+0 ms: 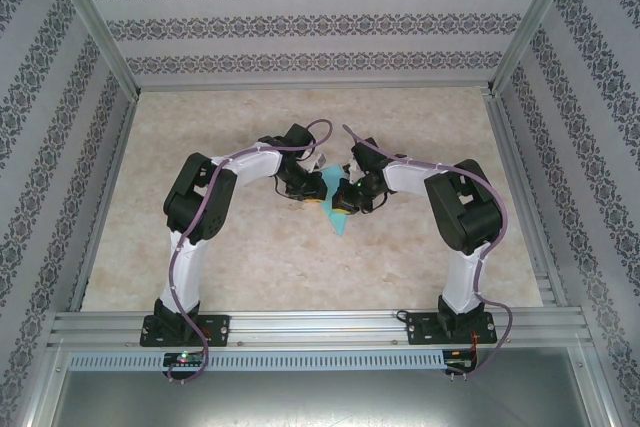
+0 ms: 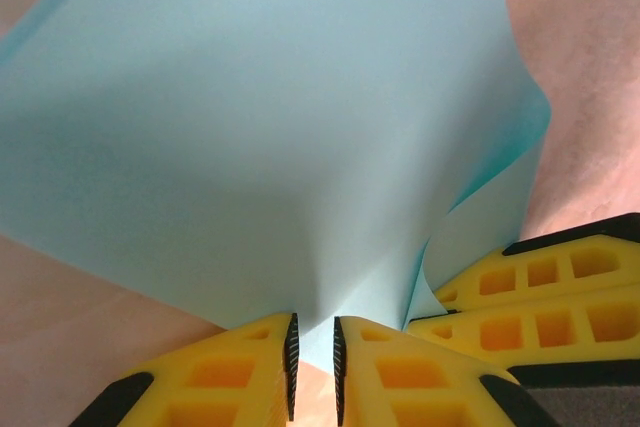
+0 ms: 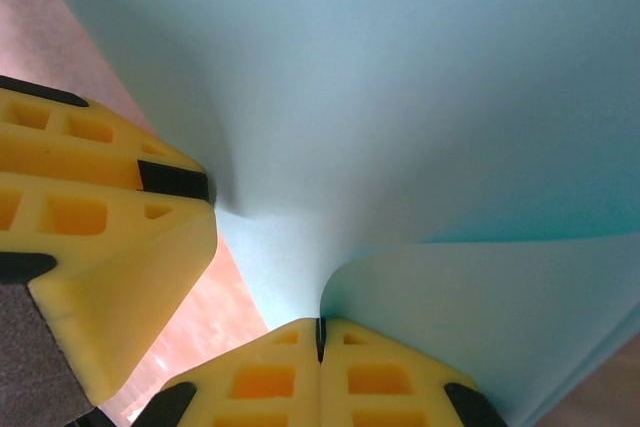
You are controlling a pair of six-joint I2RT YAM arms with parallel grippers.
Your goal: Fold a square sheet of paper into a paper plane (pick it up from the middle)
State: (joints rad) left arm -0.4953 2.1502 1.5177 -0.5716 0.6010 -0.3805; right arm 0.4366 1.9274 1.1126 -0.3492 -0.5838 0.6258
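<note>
Beige marbled tabletop (image 1: 220,257), patterned wallpaper behind. Left gripper (image 2: 314,357), frame centre in top view: jaws part open, slim gap, paper edge between pads, but not pinched. Square sheet of paper (image 1: 339,215) held by right gripper only, long axis up-down frame, tip toward bottom. Right gripper (image 3: 320,339) jaws fully closed on curled edge. Both arms equally near. No writing I can read.

Sheet of paper (image 2: 250,147): thin turquoise paper, matt, smooth. Left gripper (image 2: 315,332) and right gripper (image 3: 320,325): yellow moulded plastic fingers (image 2: 220,377), matt, with black ribbed pads (image 2: 292,367). Table (image 1: 200,257): smooth, beige, stone-patterned, low sheen. Frame rails (image 1: 300,325): bare silver metal, satin. Arm housings (image 1: 195,197): black and white plastic, slightly glossy. Walls (image 1: 320,27): matt printed covering.
</note>
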